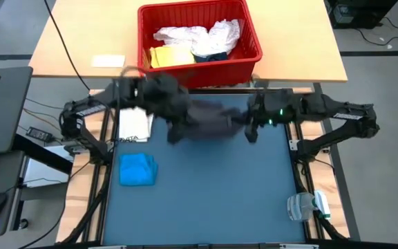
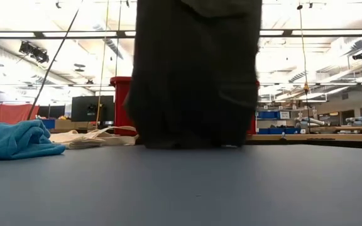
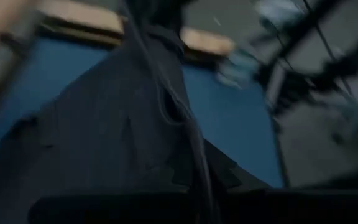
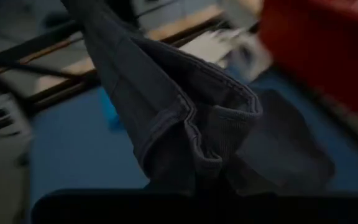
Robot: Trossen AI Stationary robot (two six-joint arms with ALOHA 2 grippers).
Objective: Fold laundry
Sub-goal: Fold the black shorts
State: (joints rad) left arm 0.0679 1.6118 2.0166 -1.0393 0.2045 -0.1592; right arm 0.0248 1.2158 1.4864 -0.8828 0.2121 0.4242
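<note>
Dark grey garment (image 2: pixel 197 75) top cut off

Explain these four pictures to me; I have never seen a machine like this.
It is a robot with two dark arms at a blue table. One picture looks straight down, one looks level across the tabletop, and two come from cameras on the wrists. The left gripper and the right gripper are both shut on a dark grey garment, which hangs between them at the table's far side, its lower edge on the surface in the level view. On the table lie a bright blue garment, a cream tote bag and a clear plastic item. Behind stands a red basket with more laundry.
</note>
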